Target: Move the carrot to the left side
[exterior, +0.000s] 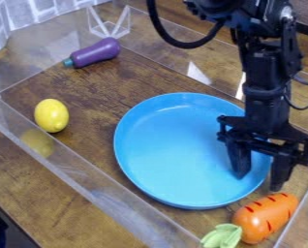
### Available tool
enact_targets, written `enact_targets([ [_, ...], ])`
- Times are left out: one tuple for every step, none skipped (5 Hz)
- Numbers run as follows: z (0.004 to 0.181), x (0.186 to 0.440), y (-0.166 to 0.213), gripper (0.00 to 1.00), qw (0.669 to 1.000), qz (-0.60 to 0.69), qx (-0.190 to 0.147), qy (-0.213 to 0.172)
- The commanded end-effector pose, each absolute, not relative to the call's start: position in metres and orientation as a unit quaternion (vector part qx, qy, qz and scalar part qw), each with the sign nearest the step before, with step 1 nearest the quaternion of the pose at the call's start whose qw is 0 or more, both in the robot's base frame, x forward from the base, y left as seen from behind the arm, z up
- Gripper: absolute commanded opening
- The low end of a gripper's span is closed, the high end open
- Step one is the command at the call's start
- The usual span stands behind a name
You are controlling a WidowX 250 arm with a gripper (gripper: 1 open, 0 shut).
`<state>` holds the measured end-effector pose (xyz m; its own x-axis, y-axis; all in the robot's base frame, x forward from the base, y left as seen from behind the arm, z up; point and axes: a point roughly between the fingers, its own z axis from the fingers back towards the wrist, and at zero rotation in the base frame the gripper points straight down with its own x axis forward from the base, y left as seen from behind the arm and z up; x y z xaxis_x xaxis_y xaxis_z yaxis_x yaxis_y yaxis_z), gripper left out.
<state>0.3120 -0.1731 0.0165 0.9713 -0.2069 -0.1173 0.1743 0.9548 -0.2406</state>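
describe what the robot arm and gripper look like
The arm is all black, built of blocky segments with black cables looping beside its upper part. It ends in a black gripper with a wide bar-shaped body and two thick, tapering fingers. No markings or labels can be made out.

Even, fairly bright indoor light falls from above, with soft shadows only. The plate (183, 150) carries a pale sheen at its 12 o'clock rim and a faint shadow under the arm (266, 77). The lemon (50, 115) casts a short shadow toward 6 o'clock. The picture is small and slightly soft; the clear walls (66, 155) show dull reflections.
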Motion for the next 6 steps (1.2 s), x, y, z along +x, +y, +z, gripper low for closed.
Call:
enact_targets([
  [0.0027, 0.288, -0.1746, 1.0, 0.982, -0.121, -0.102, 0.107],
  [0.0046, 0.2853, -0.1741, 1.0, 0.979, -0.136, -0.102, 0.11],
  [0.004, 0.2821, -0.1701, 1.0, 0.977, -0.148, -0.1, 0.116],
  [0.0041, 0.283, -0.1685, 1.0, 0.973, -0.167, -0.097, 0.124],
  [0.0042, 0.2841, -0.1677, 0.0, 0.969, -0.186, -0.095, 0.13],
  [0.0106, 0.2884, -0.1726, 1.0, 0.973, -0.167, -0.098, 0.125],
])
